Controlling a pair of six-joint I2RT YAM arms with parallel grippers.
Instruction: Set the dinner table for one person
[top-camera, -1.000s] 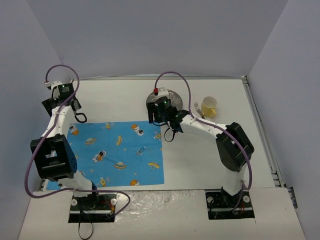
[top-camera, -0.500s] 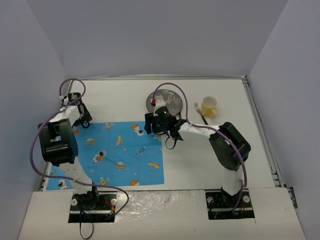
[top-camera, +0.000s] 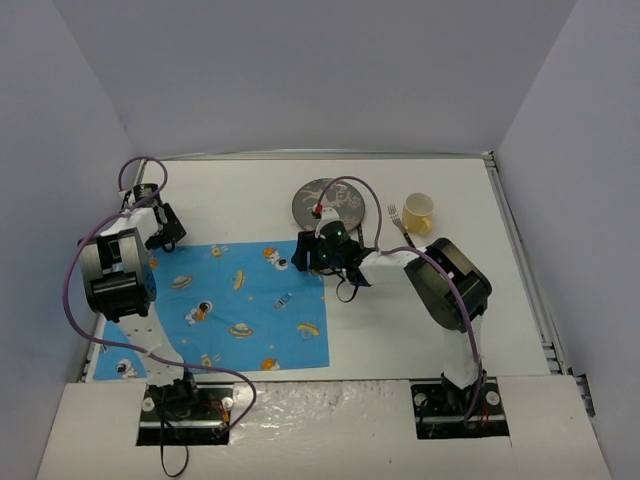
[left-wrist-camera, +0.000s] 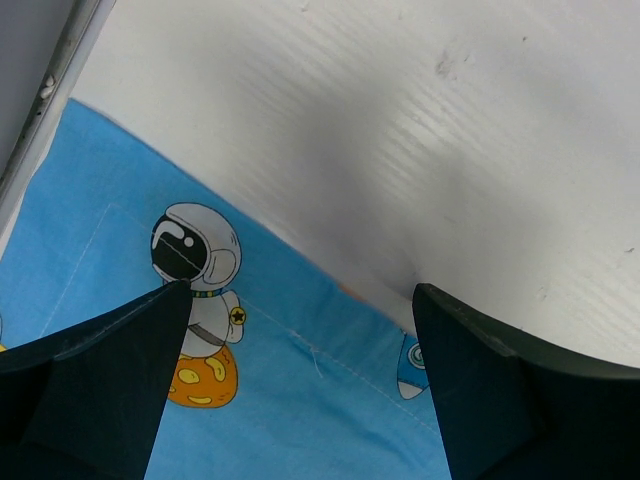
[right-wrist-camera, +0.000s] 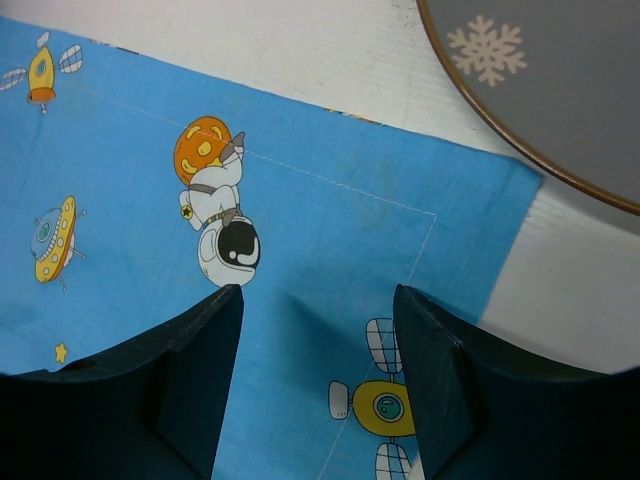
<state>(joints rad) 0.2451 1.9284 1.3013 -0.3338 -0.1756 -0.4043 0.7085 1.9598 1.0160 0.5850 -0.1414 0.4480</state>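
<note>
The white dinner table (top-camera: 400, 330) carries a blue cartoon-print placemat (top-camera: 230, 305) at its near left. My left gripper (top-camera: 168, 240) is open just above the mat's far left corner (left-wrist-camera: 300, 390). My right gripper (top-camera: 305, 255) is open just above the mat's far right corner (right-wrist-camera: 320, 270). Neither holds anything. A dark grey round plate (top-camera: 325, 203) with snowflake marks lies behind the right gripper; its rim shows in the right wrist view (right-wrist-camera: 560, 80). A fork (top-camera: 400, 222) and a yellow cup (top-camera: 419, 211) lie at the far right.
Grey walls close the table on three sides. A metal rim (top-camera: 520, 250) runs along the right edge, and the left rim shows in the left wrist view (left-wrist-camera: 45, 100). Purple cables loop over both arms.
My left gripper has come down and forward from the far left corner of the table onto the mat's far left corner. My right gripper has moved from the plate toward the mat's far right corner.
</note>
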